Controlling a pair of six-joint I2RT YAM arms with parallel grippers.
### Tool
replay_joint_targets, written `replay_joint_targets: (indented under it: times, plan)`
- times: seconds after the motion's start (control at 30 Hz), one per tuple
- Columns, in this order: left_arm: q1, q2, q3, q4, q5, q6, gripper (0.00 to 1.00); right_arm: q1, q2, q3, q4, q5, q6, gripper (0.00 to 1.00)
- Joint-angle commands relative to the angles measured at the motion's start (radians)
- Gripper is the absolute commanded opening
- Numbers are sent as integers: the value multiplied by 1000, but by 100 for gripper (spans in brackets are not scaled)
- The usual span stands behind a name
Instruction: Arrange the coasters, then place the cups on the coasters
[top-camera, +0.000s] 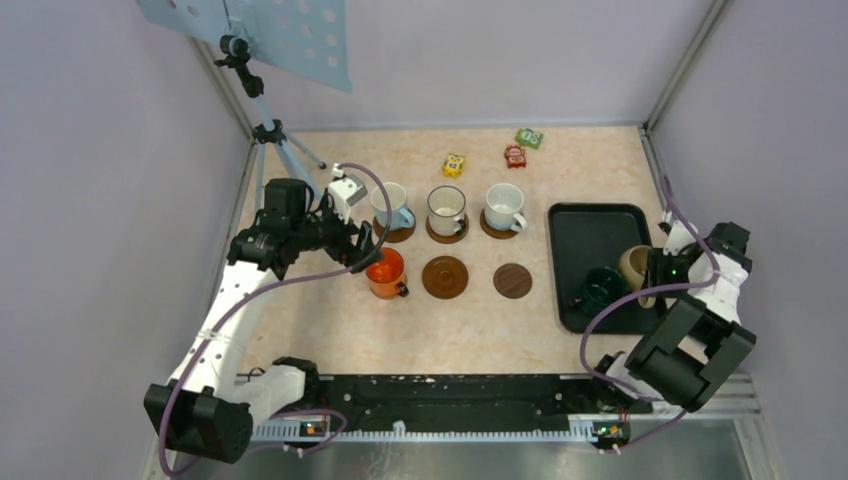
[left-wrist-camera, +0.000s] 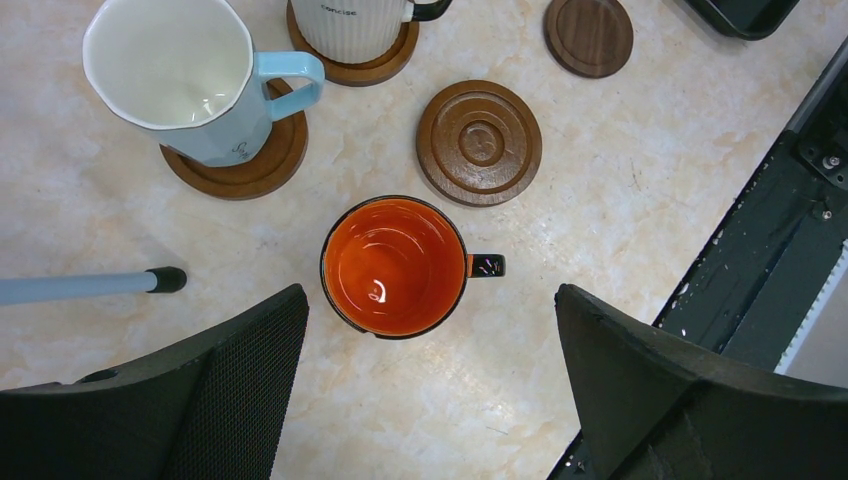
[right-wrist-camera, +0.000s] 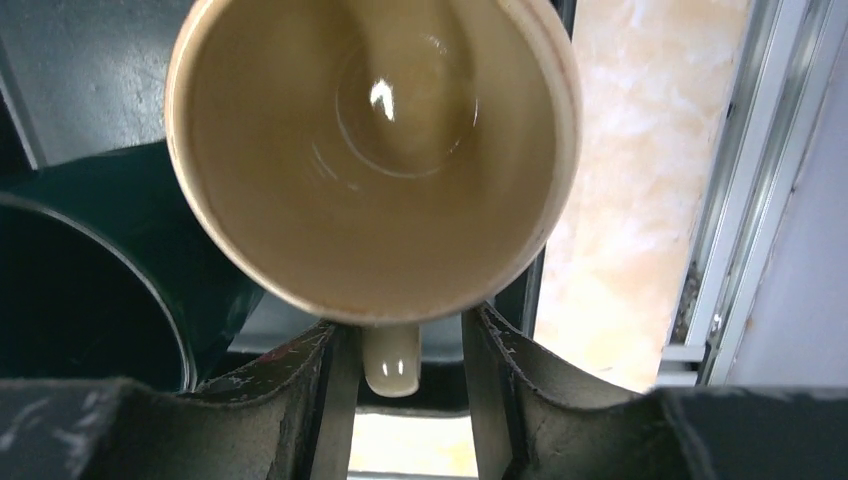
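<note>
I operate a robotics lab test cell. Indicators: beige marble-patterned worktop (top-camera: 330, 330) enclosed by plain lilac wall panels (top-camera: 100, 150) on bare aluminium corner posts (top-camera: 685, 62); pale blue tripod (top-camera: 268, 130) holding a pale blue perforated sheet (top-camera: 270, 30); black mounting rail (top-camera: 450, 395) carrying white left arm (top-camera: 222, 320), white right arm (top-camera: 715, 300).

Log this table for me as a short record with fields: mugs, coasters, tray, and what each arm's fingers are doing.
on coasters: light blue ceramic mug, white dark-rimmed mug, plain white mug
bare coasters: ridged round brown wooden coaster, smooth dark wooden coaster
left fingers: open, over orange ceramic mug
black rectangular tray: holds beige mug, dark green mug
right fingers: flanking beige mug's handle, not yet clamped
</note>
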Motion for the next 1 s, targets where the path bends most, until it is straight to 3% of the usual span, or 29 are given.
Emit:
replay_joint_targets:
  times: [0.0, 0.47, 0.63, 0.73, 0.97]
  plan:
    - [-4, -17, 17, 32, -5, 1, 99, 30, 36, 14, 123, -8, 8, 40]
    - [-4, 3, 25, 32, -17, 3, 99, 50, 191, 73, 255, -15, -1, 34]
    - [-4, 10, 26, 33, -16, 2, 99, 59, 209, 88, 275, -24, -14, 19]
    - [-4, 10, 25, 33, -17, 4, 99, 64, 201, 96, 280, -33, -27, 0]
    - [-4, 4, 22, 34, -16, 2, 99, 67, 104, 162, 230, -75, 4, 0]
